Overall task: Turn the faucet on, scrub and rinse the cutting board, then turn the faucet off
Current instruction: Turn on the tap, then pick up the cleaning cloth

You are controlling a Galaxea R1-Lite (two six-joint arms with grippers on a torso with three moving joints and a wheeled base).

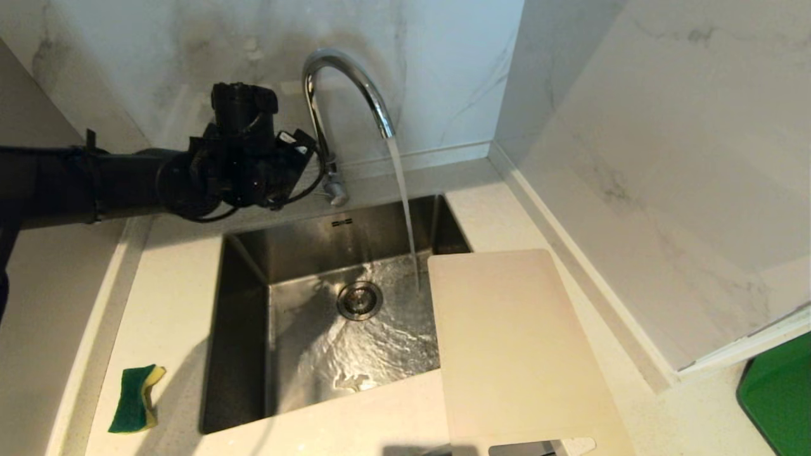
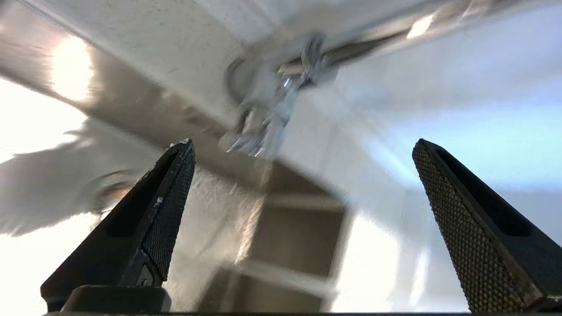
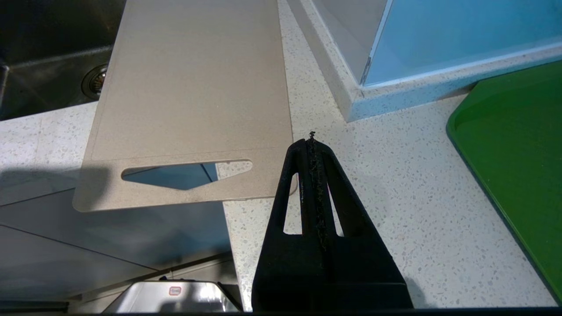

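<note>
The chrome faucet (image 1: pixel 347 79) stands behind the sink with water streaming from its spout into the basin. My left wrist (image 1: pixel 247 152) hovers just left of the faucet's base. In the left wrist view my left gripper (image 2: pixel 304 147) is open and holds nothing, and the blurred lever and base (image 2: pixel 263 127) lie a little beyond its fingertips. The cream-white cutting board (image 1: pixel 513 342) lies on the counter right of the sink, its left edge over the basin. My right gripper (image 3: pixel 311 140) is shut and empty above the counter, beside the board's slot handle (image 3: pixel 184 173).
A green-and-yellow sponge (image 1: pixel 136 399) lies on the counter left of the steel sink (image 1: pixel 244 297). A bright green tray (image 1: pixel 779 399) sits at the far right. A marble wall block (image 1: pixel 665 158) juts out right of the board.
</note>
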